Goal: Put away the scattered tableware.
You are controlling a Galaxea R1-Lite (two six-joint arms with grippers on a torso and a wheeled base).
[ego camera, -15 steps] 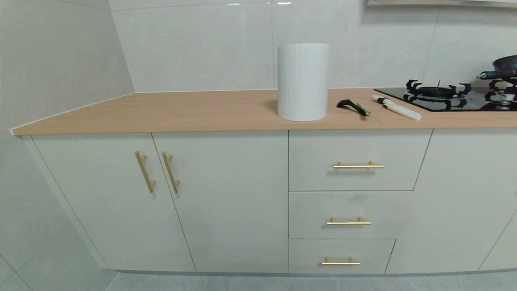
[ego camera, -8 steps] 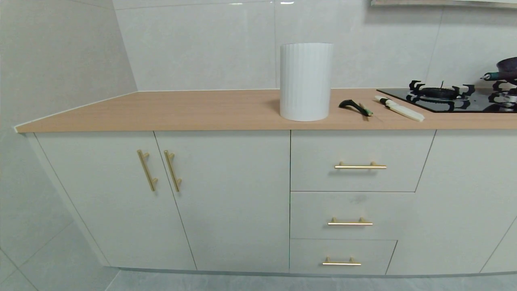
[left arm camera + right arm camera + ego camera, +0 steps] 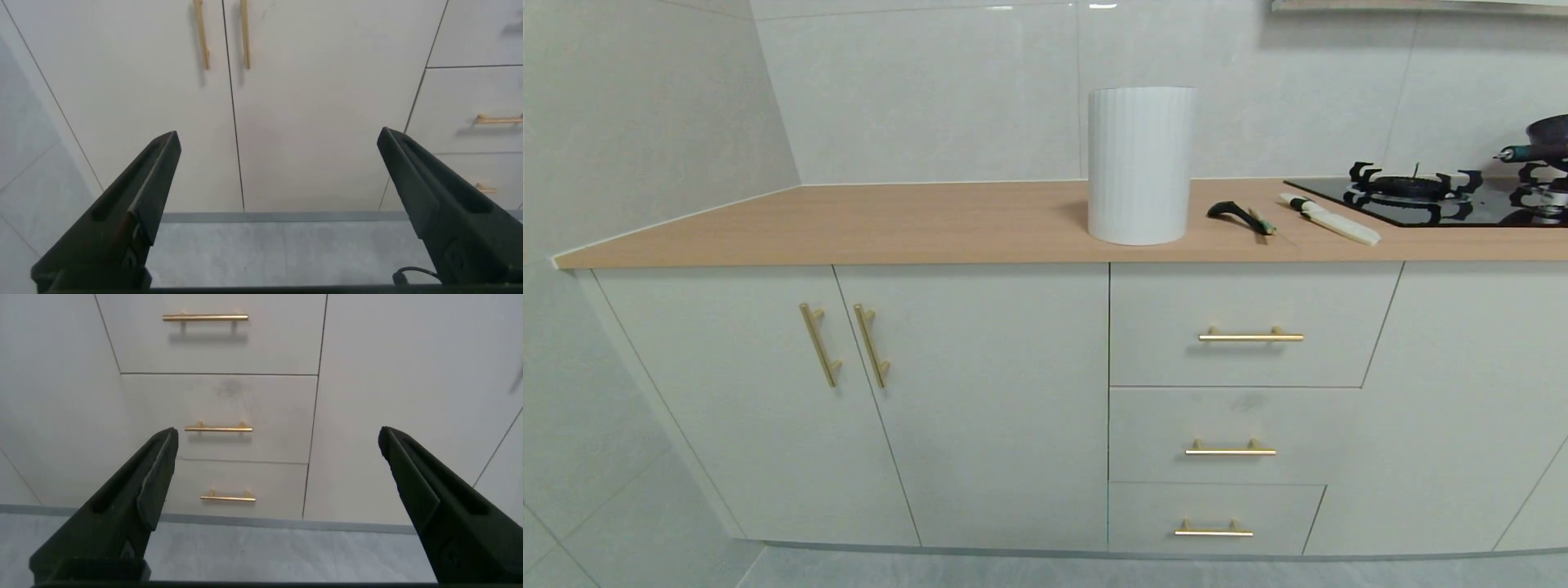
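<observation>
Both my jaws hung wide open below the tall white pot [image 3: 1141, 166], so I thought I should lift them slowly to the knife [image 3: 1330, 217] on its right.

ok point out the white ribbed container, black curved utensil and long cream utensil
white ribbed container [image 3: 1140, 163], head view, side wall
black curved utensil [image 3: 1229, 210], head view, black end
long cream utensil [image 3: 1339, 224], head view, pale shaft

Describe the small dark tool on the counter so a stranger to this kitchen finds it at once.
On the wooden countertop, look between the tall white ribbed container and the gas stove. The dark tool lies nearest the container; unlike the longer cream-coloured utensil beside it, it is short, with a curved black handle.
</observation>
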